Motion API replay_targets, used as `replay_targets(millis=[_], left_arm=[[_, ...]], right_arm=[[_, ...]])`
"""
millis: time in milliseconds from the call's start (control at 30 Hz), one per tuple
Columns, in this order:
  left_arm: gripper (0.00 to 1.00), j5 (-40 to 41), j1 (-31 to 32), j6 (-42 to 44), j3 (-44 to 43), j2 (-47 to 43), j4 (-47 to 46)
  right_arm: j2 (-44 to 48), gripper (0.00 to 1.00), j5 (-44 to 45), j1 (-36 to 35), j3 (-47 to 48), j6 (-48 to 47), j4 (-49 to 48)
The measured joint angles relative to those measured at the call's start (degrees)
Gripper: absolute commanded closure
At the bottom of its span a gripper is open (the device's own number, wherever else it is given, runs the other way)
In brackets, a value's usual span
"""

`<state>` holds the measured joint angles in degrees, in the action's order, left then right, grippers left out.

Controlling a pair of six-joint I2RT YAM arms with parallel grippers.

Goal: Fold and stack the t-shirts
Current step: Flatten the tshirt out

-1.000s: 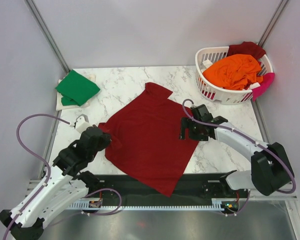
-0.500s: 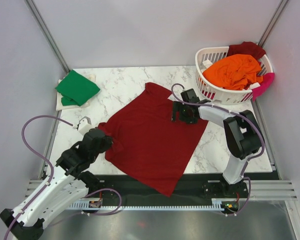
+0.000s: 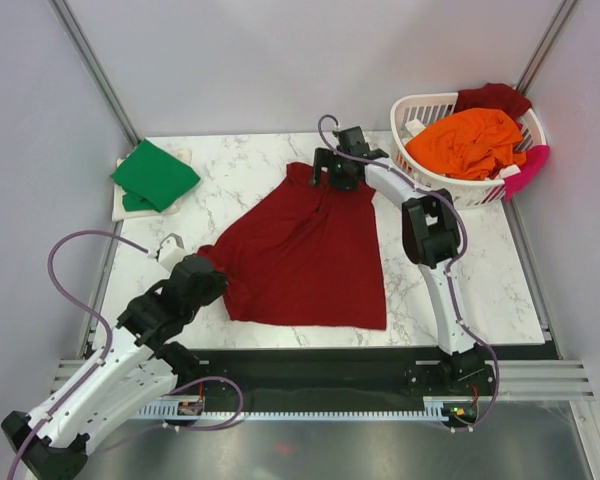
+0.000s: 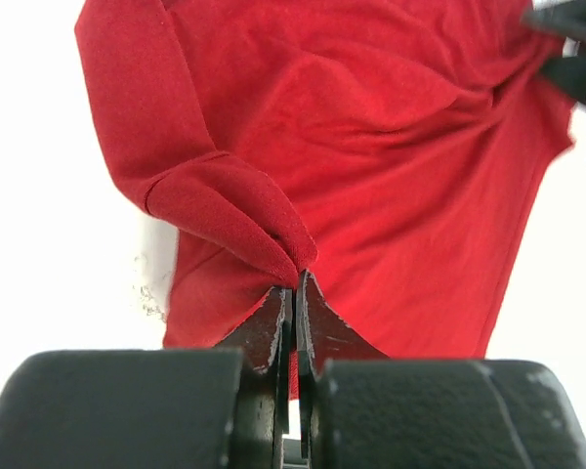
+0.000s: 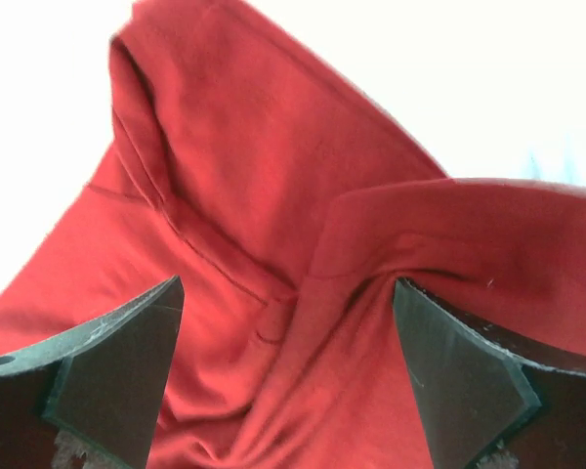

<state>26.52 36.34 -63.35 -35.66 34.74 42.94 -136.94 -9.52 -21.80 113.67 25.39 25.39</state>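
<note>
One dark red t-shirt (image 3: 310, 260) spread mid-tabletop (image 3: 240, 165), worked from two ends.
Long axis ran near hem to far tip. Left jaws pinched shut on left sleeve; right jaws stood wide over far-end fold, having travelled farther out; hem no longer overhung near edge.

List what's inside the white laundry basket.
An orange t-shirt fills the basket; a dark red one sits behind it, a pink one drapes over its rim. Anything beneath is covered.
</note>
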Motion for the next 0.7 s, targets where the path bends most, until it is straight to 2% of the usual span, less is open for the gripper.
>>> replay_targets(millis=[67,133,167,200,267,467,600,700], left_arm=[[0.92,-0.1,0.0,-0.9,0.0,1.7,-0.7],[0.80,-0.4,0.0,-1.4,0.0,4.2,-1.9],[0.65,-1.1,0.0,-1.4,-0.1,5.3,-2.6],[0.57,-1.6,0.0,-1.3,-0.2,6.6,-3.1],[0.48,-3.1,0.0,-1.3,-0.4,9.0,-4.4],[0.53,-6.2,0.1,-1.1,-0.1,8.0,-5.5],[0.49,-7.6,0.1,-0.6,1.7,1.7,-5.3],[0.48,-8.2,0.1,0.5,1.8,-1.8,-4.9]], right_arm=[[-7.7,0.03,-2.1,0.0,13.8,-2.3,3.1],[-11.3,0.02,-2.4,0.0,21.8,-4.3,5.5],[-11.0,0.02,-1.9,0.1,22.1,-5.2,6.8],[-9.9,0.02,-1.0,0.2,21.7,-5.9,7.9],[-4.4,0.02,2.3,0.5,15.3,-7.2,8.5],[25.9,0.02,13.2,2.8,-17.0,-8.0,10.6],[45.2,0.02,12.7,3.5,-35.2,-5.0,8.2],[53.6,0.02,8.7,3.1,-47.4,-2.1,4.5]])
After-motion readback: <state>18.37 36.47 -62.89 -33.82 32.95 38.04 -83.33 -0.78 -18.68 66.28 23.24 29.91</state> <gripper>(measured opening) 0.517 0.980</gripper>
